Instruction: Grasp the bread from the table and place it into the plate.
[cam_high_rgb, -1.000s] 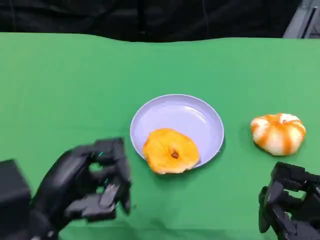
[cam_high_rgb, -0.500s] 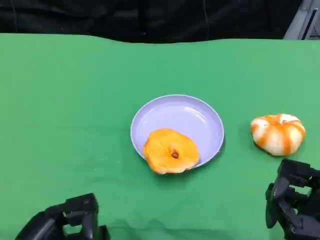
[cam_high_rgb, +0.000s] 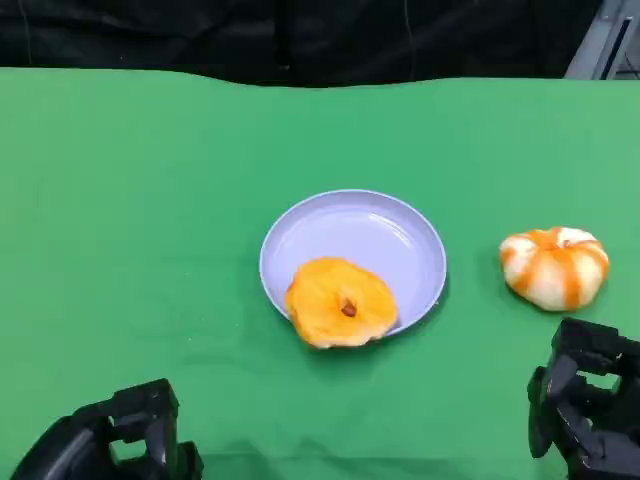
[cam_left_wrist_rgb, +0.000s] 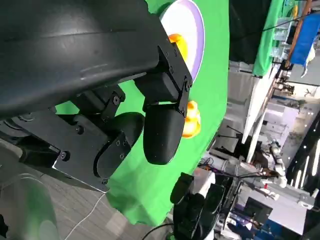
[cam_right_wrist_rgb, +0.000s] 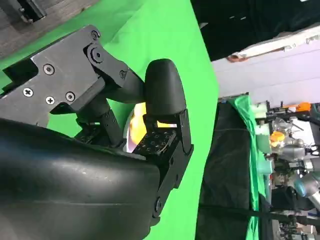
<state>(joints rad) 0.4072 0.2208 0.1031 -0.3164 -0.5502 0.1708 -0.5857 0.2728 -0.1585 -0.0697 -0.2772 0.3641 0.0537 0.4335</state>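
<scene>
A round orange bread (cam_high_rgb: 341, 302) with a dark spot in its middle lies in the lavender plate (cam_high_rgb: 370, 235), overlapping its front-left rim. The left wrist view shows the plate (cam_left_wrist_rgb: 194, 25) and that bread (cam_left_wrist_rgb: 178, 46) past the fingers. My left hand (cam_high_rgb: 112, 446) sits low at the near-left edge, well back from the plate, and holds nothing. My right hand (cam_high_rgb: 584, 412) rests at the near right, also holding nothing, just in front of a white bun with orange stripes (cam_high_rgb: 555, 266). My right hand's fingers (cam_right_wrist_rgb: 162, 95) hide most of the plate and bread in the right wrist view.
The green cloth (cam_high_rgb: 150, 200) covers the table back to a black curtain. The striped bun (cam_left_wrist_rgb: 191, 120) lies on the cloth to the right of the plate. Beyond the table's edge the left wrist view shows lab equipment and stands.
My left hand has drawn back from beside the plate down to the near-left edge. The bread, the plate and the striped bun have stayed put; the right hand barely shifted.
</scene>
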